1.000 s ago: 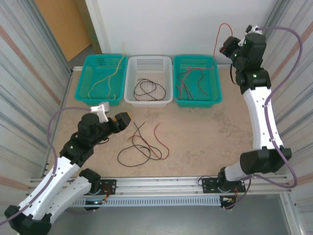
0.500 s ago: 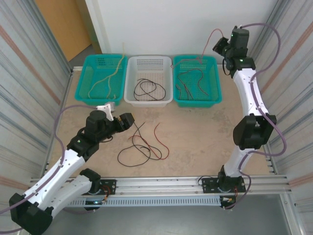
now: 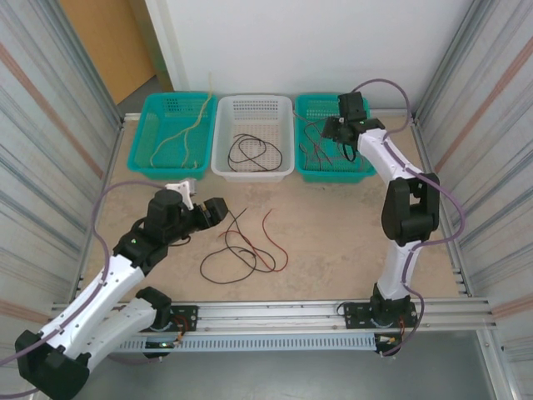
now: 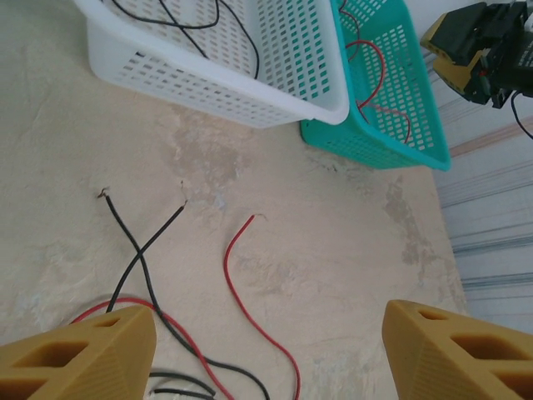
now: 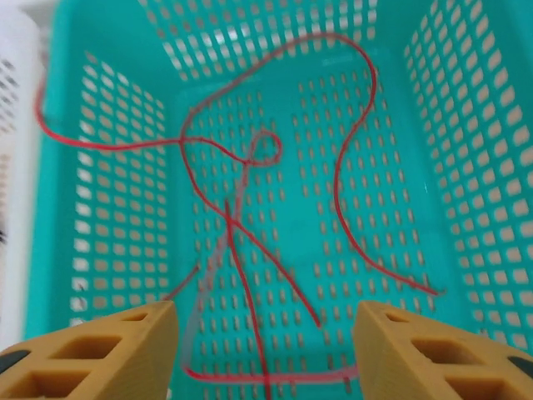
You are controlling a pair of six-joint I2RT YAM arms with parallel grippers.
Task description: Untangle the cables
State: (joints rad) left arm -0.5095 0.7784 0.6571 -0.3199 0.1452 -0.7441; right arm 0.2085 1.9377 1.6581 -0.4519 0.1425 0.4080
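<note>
Between corrugated walls (image 3: 42,125), cables (image 4: 138,251) on tabletop (image 3: 333,225)

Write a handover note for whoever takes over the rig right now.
Left gripper: open, empty, by the red-and-black tangle on the table.
Right gripper: open, empty, over the right teal basket; red cables lie inside.
Done: tan cables in the left teal basket, black cable in the white basket.
Left: separate the tangle and probably sort its red and black cables into the matching baskets.
</note>
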